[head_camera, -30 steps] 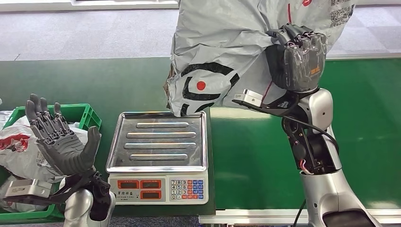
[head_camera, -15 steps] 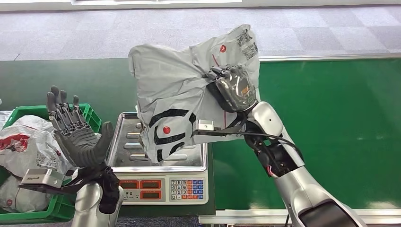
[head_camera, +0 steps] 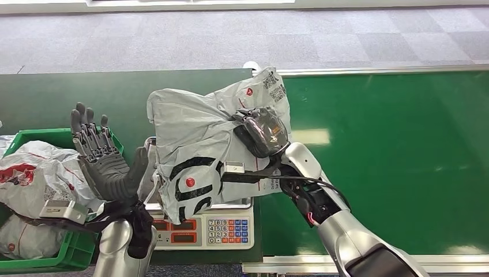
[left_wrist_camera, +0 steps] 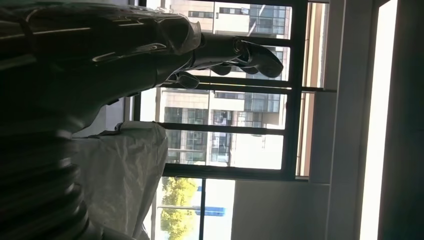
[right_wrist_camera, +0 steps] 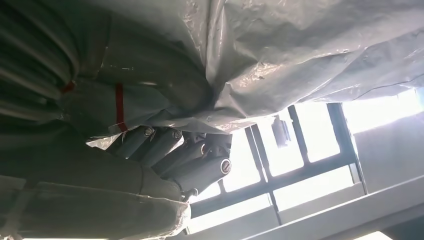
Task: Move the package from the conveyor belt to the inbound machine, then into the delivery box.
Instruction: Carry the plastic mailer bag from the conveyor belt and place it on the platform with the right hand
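your right hand [head_camera: 264, 132] grasps the grey package [head_camera: 202, 156], its fingers bunching the plastic near the top; below them the bag hangs onto the scale [head_camera: 199, 228], hiding its tray. your left hand [head_camera: 106, 167] is released, fingers spread and upright just beside the package, with the green crate [head_camera: 69, 254] behind it.

We note package [head_camera: 202, 133]: grey plastic film, crinkled, slight sheen. Scale tray [head_camera: 245, 203]: shiny ribbed metal. Conveyor belt [head_camera: 392, 156]: smooth green, faintly glossy. Crate [head_camera: 69, 254]: green hard plastic. Right hand [head_camera: 262, 131]: under clear glossy wrap.
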